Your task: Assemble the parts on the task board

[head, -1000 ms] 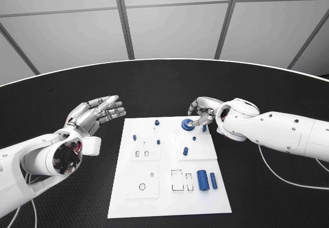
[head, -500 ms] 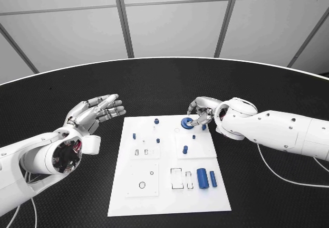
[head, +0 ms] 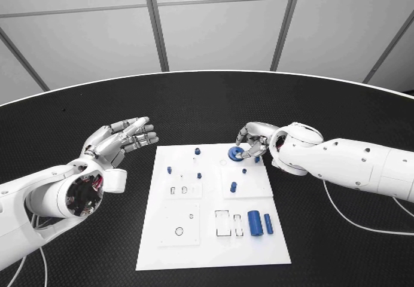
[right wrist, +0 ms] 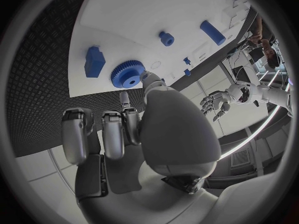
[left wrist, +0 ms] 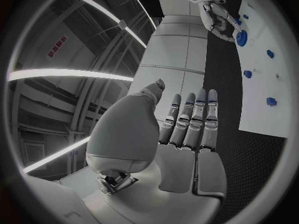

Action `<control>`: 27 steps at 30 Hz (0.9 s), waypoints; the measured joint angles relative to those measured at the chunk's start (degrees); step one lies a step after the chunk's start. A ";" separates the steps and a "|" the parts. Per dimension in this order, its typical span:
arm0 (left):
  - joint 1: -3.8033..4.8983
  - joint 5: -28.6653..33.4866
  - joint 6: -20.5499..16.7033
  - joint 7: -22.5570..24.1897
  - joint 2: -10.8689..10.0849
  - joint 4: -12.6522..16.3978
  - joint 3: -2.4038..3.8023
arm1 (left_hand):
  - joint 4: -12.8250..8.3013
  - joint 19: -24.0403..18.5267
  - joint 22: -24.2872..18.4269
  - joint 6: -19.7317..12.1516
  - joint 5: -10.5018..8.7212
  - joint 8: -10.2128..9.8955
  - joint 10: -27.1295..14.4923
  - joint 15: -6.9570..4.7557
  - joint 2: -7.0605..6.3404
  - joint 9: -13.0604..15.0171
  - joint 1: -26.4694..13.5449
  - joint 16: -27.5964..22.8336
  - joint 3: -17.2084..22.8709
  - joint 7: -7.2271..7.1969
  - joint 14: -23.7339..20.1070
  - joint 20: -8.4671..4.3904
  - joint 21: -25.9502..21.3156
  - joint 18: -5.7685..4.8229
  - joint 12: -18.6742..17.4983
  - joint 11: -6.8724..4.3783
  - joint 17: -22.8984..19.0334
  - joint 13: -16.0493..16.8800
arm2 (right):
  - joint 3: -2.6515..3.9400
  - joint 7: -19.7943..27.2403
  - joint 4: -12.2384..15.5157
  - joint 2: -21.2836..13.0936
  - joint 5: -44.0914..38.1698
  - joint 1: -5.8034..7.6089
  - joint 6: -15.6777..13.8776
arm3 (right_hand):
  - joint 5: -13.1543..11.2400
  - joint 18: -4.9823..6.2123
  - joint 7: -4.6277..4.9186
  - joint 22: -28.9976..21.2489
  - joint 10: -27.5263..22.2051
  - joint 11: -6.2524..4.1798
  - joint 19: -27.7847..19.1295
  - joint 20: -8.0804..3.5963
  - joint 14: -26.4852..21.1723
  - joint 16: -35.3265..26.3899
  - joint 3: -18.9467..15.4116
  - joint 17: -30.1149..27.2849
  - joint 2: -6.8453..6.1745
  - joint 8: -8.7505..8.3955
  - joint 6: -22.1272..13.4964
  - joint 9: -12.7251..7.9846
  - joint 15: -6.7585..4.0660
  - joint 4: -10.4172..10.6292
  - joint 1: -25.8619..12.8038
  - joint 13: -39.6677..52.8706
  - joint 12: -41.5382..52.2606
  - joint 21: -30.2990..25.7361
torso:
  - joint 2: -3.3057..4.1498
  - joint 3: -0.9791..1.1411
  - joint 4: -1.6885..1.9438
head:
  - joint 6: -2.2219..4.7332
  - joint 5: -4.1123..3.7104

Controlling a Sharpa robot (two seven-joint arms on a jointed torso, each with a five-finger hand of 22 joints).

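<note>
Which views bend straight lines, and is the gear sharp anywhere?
Both wrist views are fisheye circles: the task board edges curve. Head view bends the table rim mildly. The blue gear looks crisp in the right wrist view, at the right robot hand.

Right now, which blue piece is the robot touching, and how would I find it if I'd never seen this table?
Start at the white task board in the middle of the black table, then go to its far right corner, where the right hand reaches in. At its fingertips sits the blue gear. It is the one round piece with teeth around its rim and a hole in the middle; its neighbours are small plain pegs and blocks.
</note>
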 measured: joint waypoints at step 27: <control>0.00 0.00 0.02 -0.08 -0.36 0.28 0.00 | 0.00 0.00 0.01 0.00 0.00 0.00 0.00 0.00 0.00 0.01 0.00 0.00 0.00 0.00 0.00 0.00 0.00 0.00 0.00 0.00 0.00 0.00 | -0.16 -0.05 -0.66 0.75 -2.66 -0.95 -0.18 | 0.22 0.03 -0.65 -0.01 0.19 -0.20 0.00 0.00 0.00 0.00 4.16 -0.01 0.84 1.05 3.72 -0.62 0.00 -0.18 0.84 -0.02 1.97 0.97 | 0.02 0.09 -0.02 | -0.75 0.16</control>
